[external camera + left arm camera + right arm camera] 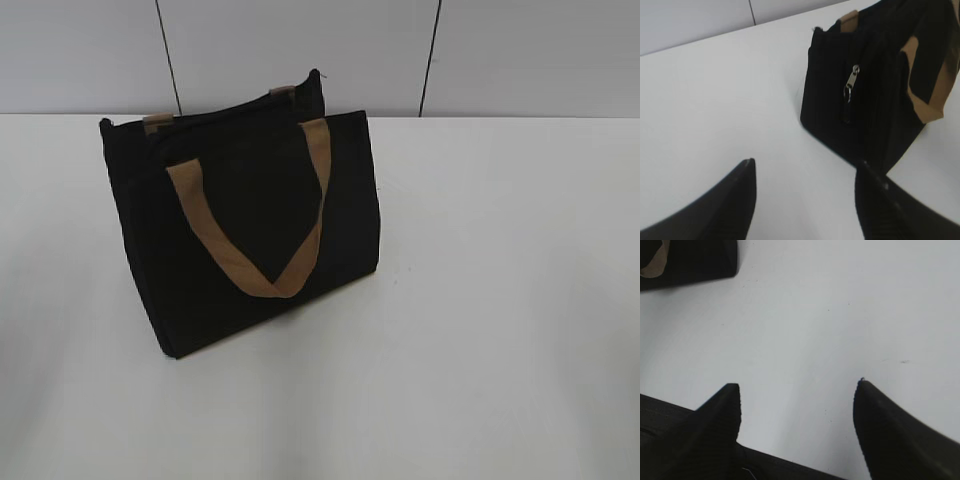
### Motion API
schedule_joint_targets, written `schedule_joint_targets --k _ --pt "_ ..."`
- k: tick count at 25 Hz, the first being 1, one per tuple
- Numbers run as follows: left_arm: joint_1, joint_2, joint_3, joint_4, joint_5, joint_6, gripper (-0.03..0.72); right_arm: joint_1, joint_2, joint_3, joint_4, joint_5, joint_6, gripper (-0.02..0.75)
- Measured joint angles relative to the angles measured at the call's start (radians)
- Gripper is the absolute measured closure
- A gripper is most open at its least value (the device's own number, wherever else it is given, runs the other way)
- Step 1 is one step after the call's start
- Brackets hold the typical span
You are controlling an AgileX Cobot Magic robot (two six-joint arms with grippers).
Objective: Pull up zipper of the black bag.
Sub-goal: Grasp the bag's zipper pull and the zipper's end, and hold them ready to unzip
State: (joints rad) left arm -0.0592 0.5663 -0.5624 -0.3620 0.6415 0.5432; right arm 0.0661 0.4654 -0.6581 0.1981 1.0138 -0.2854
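The black bag [250,210] stands upright on the white table [500,300], left of centre, with a tan strap handle [290,270] hanging down its front. In the left wrist view the bag's end face [860,100] shows the zipper's silver pull [852,84] hanging down the black zipper line. My left gripper [805,167] is open and empty, over bare table short of the bag. My right gripper [797,387] is open and empty over bare table; a corner of the bag [695,260] shows at the top left. Neither arm shows in the exterior view.
A grey panelled wall [300,50] runs behind the table's far edge. White table surface extends to the right and in front of the bag.
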Motion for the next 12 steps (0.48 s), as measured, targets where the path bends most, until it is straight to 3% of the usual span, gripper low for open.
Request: schedule_joint_targets --k 3,9,12 --pt "0.000 0.118 0.010 -0.162 -0.110 0.202 0.220 0.000 0.077 -0.016 0.017 -0.049 -0.036 0.204" --pt "0.000 0.330 0.084 -0.656 -0.245 0.724 0.220 0.000 0.174 -0.031 0.064 -0.133 -0.098 0.204" --pt "0.000 0.392 0.128 -0.852 -0.275 0.963 0.220 0.000 0.199 -0.031 0.083 -0.165 -0.122 0.204"
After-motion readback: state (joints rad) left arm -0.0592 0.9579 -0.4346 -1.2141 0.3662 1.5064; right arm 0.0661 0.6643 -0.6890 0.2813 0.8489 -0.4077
